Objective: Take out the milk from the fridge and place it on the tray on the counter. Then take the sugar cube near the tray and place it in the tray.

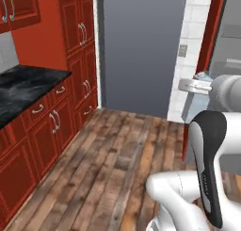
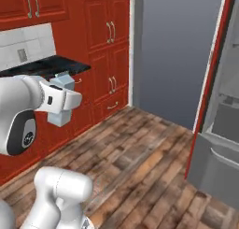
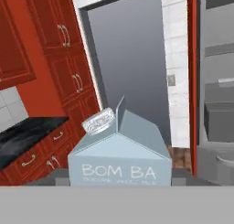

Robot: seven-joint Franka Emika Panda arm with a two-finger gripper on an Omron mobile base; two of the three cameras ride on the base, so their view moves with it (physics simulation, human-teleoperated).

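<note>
The milk (image 3: 119,154), a pale blue-grey carton with a gabled top and a silver cap, hangs in the air, and my gripper (image 3: 119,178) is shut on its upper part. In the left base view the gripper (image 1: 192,86) is at mid right, with the top of the milk (image 1: 203,76) peeking above it. The right base view has the gripper (image 2: 69,100) with the milk (image 2: 60,117) in front of the red drawers. The fridge (image 2: 223,116) stands open to the right, red-edged, with grey shelves and a bottom drawer. The black marble counter (image 1: 26,84) lies to the left. Tray and sugar cube are out of view.
Tall red cabinets (image 1: 77,51) with silver handles stand beyond the counter's end. A plain grey panel (image 1: 141,46) fills the back, beside a white tiled wall strip (image 1: 188,51) with an outlet. Wooden floor (image 1: 113,169) stretches between counter and fridge.
</note>
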